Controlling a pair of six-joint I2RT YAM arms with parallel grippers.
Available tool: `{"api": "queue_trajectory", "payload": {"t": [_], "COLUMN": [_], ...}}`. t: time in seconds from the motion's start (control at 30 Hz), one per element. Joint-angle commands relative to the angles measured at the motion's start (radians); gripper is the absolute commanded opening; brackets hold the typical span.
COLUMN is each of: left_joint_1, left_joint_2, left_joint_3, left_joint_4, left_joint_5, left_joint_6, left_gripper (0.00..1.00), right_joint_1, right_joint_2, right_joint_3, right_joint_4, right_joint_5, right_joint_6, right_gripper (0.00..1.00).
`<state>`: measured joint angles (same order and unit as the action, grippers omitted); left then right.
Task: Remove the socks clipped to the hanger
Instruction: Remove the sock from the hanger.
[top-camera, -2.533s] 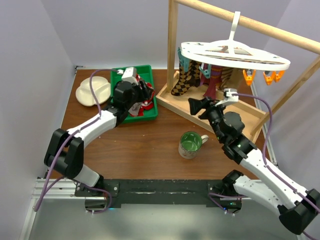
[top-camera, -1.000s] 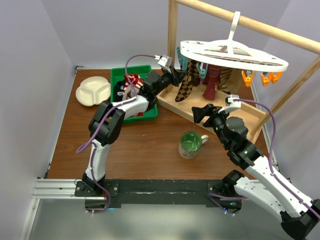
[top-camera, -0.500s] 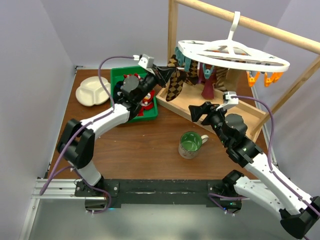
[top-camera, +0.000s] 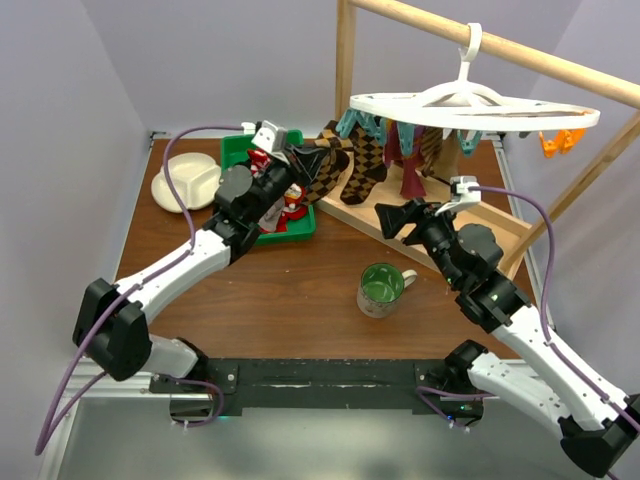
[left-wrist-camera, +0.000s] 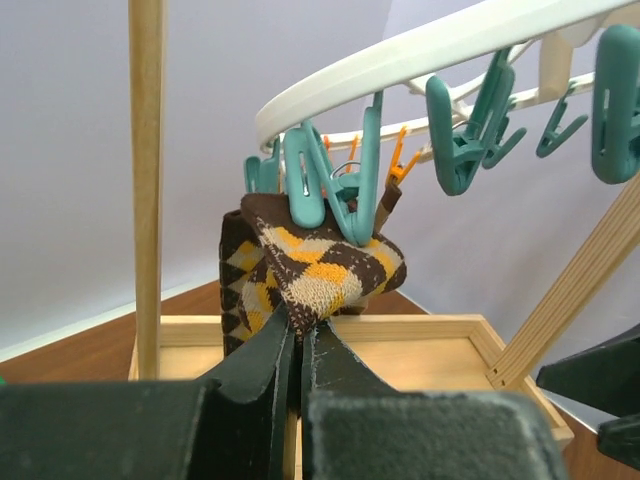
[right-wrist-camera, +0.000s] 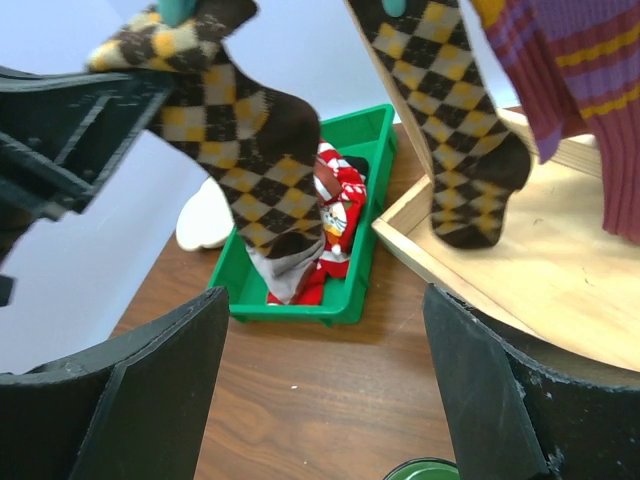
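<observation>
Left gripper (left-wrist-camera: 298, 340) pinched shut, arm stretched forward; right gripper (right-wrist-camera: 322, 385) jaws wide, arm raised.

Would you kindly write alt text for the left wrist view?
The left gripper, shut, pinches a brown checkered sock held by a teal clip on the white hanger, above a wooden tray.

The white oval hanger (top-camera: 520, 112) hangs by its hook at the far right. A brown-cream checkered sock (top-camera: 322, 165), gripped by a teal clip (left-wrist-camera: 305, 190), stretches sideways to the left. Right of it, a second checkered sock (top-camera: 368, 172) and a maroon sock (top-camera: 413, 172) hang straight down.
</observation>
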<state>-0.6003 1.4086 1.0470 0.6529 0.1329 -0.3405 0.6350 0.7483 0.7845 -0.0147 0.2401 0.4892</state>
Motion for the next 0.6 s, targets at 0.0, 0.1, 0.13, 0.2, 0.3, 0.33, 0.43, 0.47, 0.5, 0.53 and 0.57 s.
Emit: {"api": "queue_trajectory", "payload": {"t": [0.0, 0.1, 0.13, 0.2, 0.3, 0.33, 0.43, 0.47, 0.5, 0.53, 0.57], "left_joint_1": [-0.027, -0.041, -0.049, -0.058, -0.069, -0.073, -0.098, -0.104, -0.118, -0.125, -0.131], "left_joint_2": [-0.092, -0.128, -0.135, -0.157, -0.177, -0.183, -0.197, -0.201, -0.203, -0.203, -0.206], "left_joint_3": [-0.005, -0.002, 0.001, 0.013, 0.039, 0.047, 0.073, 0.083, 0.088, 0.093, 0.103], "left_joint_4": [-0.021, -0.042, -0.048, -0.067, -0.094, -0.102, -0.133, -0.147, -0.153, -0.159, -0.171], "left_joint_5": [-0.024, -0.019, -0.019, -0.018, -0.013, -0.012, -0.021, -0.027, -0.029, -0.029, -0.032], "left_joint_6": [0.069, 0.084, 0.092, 0.107, 0.123, 0.129, 0.156, 0.162, 0.173, 0.178, 0.184], "left_gripper": [0.0, 0.0, 0.0, 0.0, 0.0, 0.0, 0.0, 0.0, 0.0, 0.0, 0.0], "right_joint_1": [0.002, 0.002, 0.0, 0.002, 0.0, 0.002, 0.0, -0.001, -0.001, -0.001, -0.003], "right_joint_2": [0.014, 0.023, 0.026, 0.036, 0.045, 0.049, 0.063, 0.068, 0.072, 0.078, 0.082], "right_joint_3": [0.044, 0.047, 0.048, 0.055, 0.062, 0.064, 0.07, 0.073, 0.076, 0.079, 0.079], "right_joint_4": [0.041, 0.047, 0.047, 0.051, 0.058, 0.059, 0.07, 0.071, 0.074, 0.076, 0.079], "right_joint_5": [-0.013, -0.016, -0.021, -0.022, -0.031, -0.035, -0.048, -0.058, -0.061, -0.067, -0.07], "right_joint_6": [-0.008, -0.006, -0.008, -0.009, -0.009, -0.006, -0.006, -0.006, -0.005, -0.006, -0.003], "right_gripper": [0.83, 0.83, 0.83, 0.84, 0.84, 0.84, 0.84, 0.84, 0.84, 0.84, 0.84]}}
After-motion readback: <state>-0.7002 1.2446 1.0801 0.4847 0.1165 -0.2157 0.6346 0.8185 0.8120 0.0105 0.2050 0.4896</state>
